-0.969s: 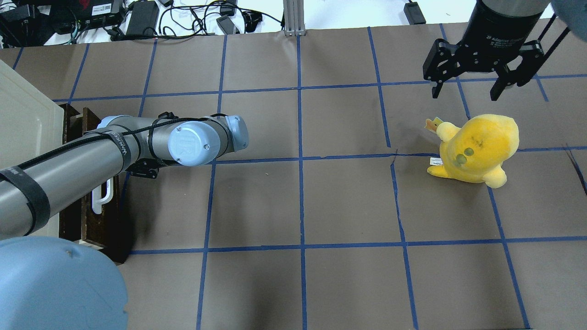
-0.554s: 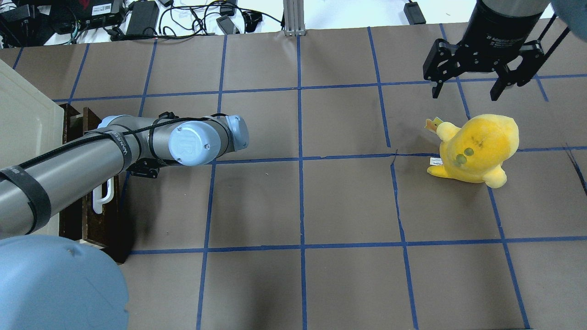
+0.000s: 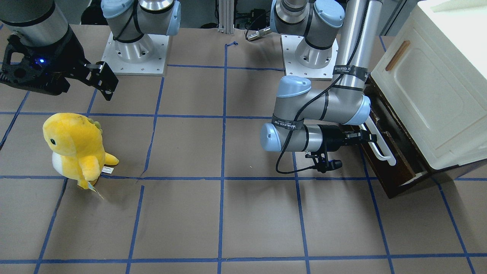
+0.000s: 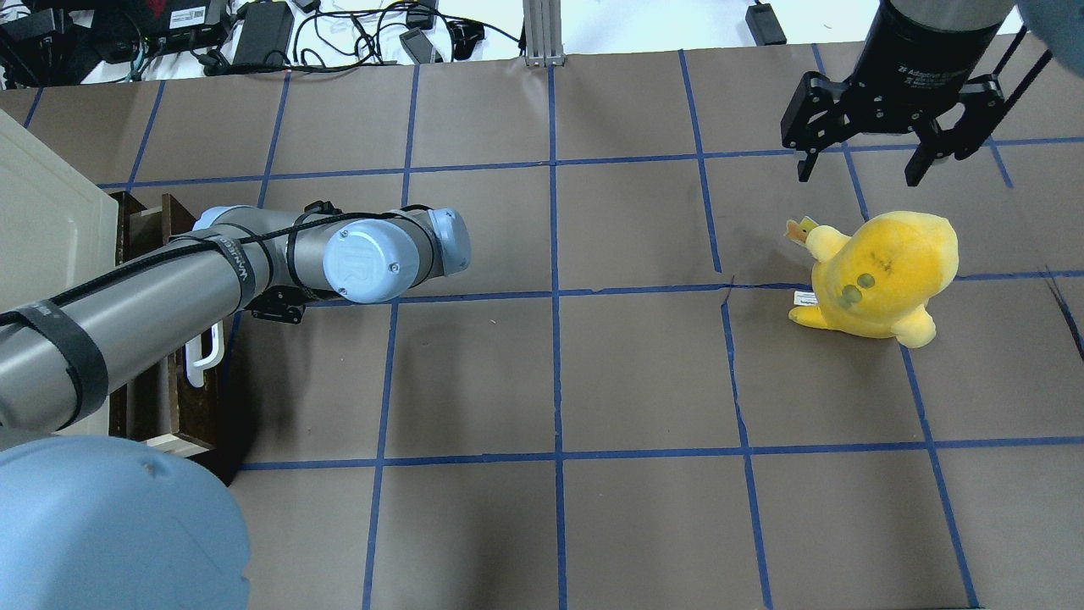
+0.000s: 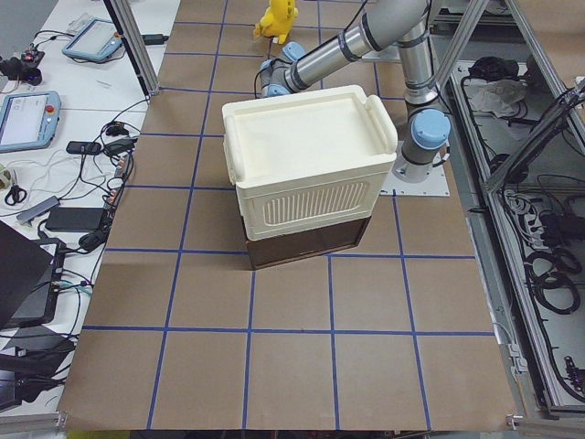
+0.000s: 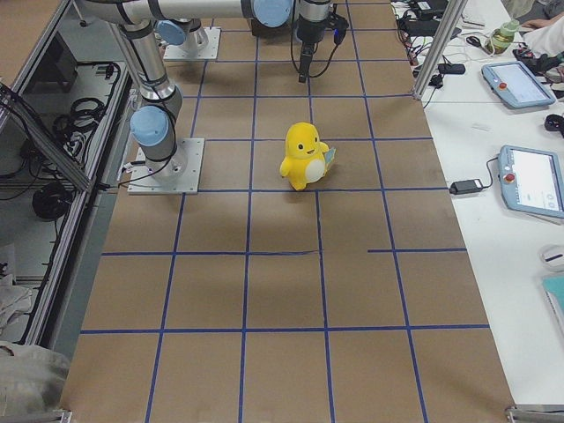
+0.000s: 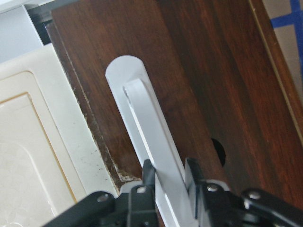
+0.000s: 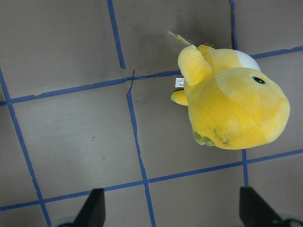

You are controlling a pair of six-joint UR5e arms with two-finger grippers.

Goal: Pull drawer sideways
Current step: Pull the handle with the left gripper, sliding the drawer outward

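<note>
The left claw [image 7: 170, 172] is pinching the white bar handle [image 7: 147, 118] of the drawer [image 3: 380, 171], one finger on each side of the bar, while the right claw [image 4: 859, 174] hangs spread wide and holding nothing at about 1 o'clock in the overhead view. The surface [image 4: 474, 373], brown paper crossed by blue tape lines, lies open across its middle and along the 6 o'clock edge, so there is free room in front of the drawer. The cream-white cabinet [image 3: 430, 87] stands at 9 o'clock in the overhead view, cut off by the frame edge. The drawer sits under it, its dark wooden front standing a little way out from the cabinet base with a pale side showing at one end. A yellow plush toy [image 4: 881, 271] stands at 3 o'clock, just below the right claw and well apart from the drawer. From overhead the left arm hides most of the handle and the claw; the drawer's inside is in shadow and cannot be made out.
</note>
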